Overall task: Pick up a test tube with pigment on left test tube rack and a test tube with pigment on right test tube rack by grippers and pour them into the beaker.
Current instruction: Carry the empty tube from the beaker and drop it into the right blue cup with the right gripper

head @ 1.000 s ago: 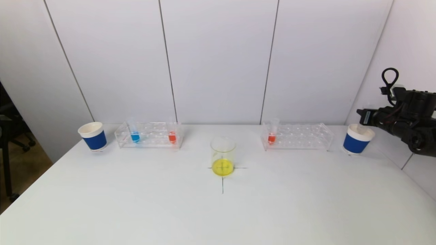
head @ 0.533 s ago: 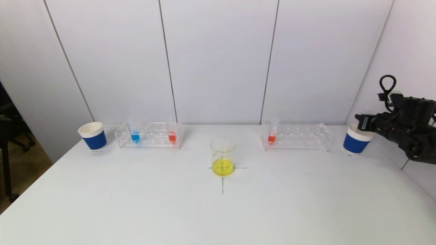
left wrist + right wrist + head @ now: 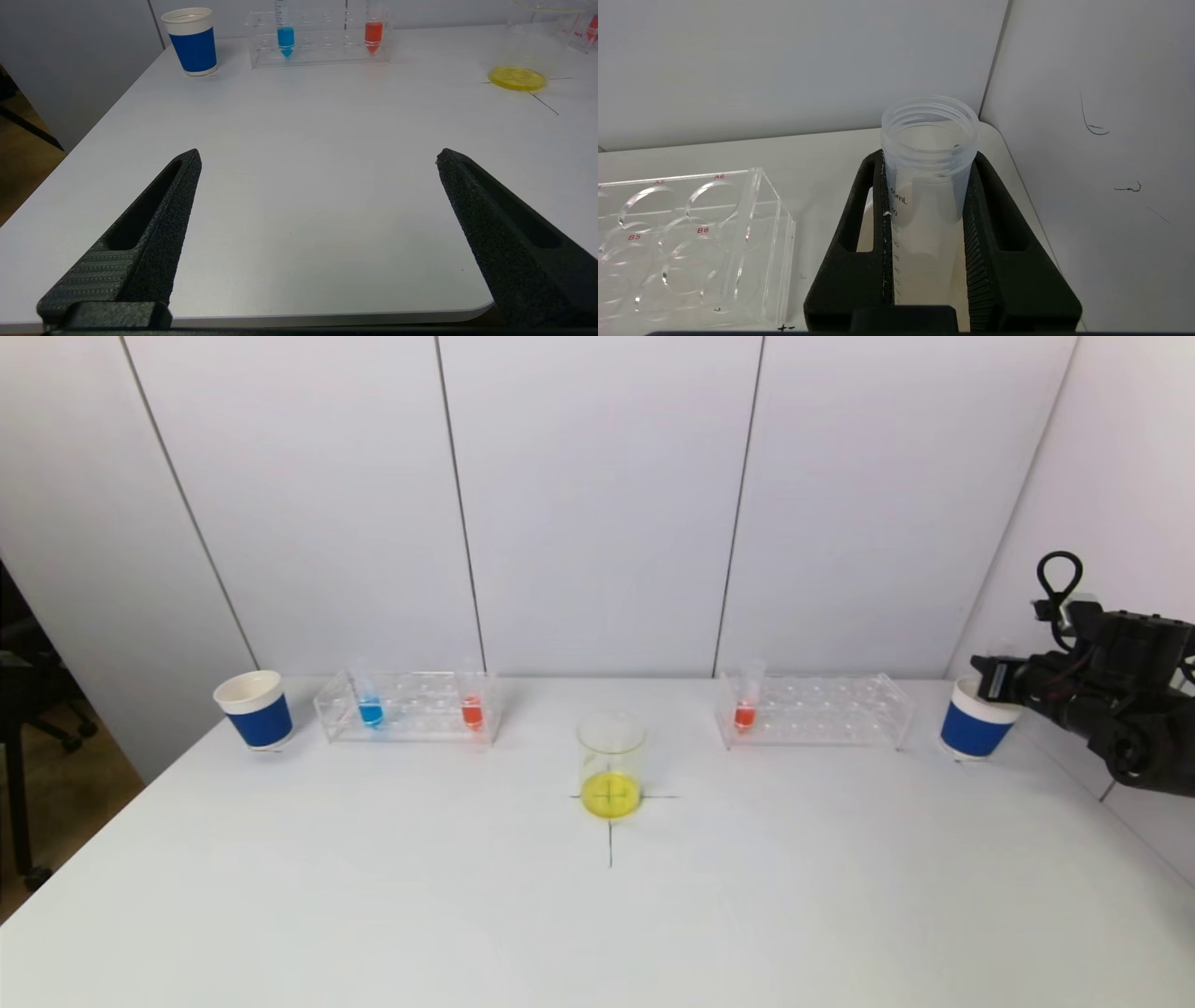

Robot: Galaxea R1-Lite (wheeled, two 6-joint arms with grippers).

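One empty tube [image 3: 927, 186] sits clamped in our right gripper [image 3: 927, 219], over the blue cup [image 3: 971, 728] at three o'clock. Our left gripper [image 3: 317, 161] gapes, holding nothing. Yellow liquid already lies in the beaker [image 3: 611, 765]; we judge the left rack [image 3: 411, 707] unpoured.

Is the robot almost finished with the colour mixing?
Partly. The beaker already holds yellow liquid. The right end effector grips an empty tube over the right blue cup. The left end effector waits open. Blue and red tubes in the left rack remain unpoured.
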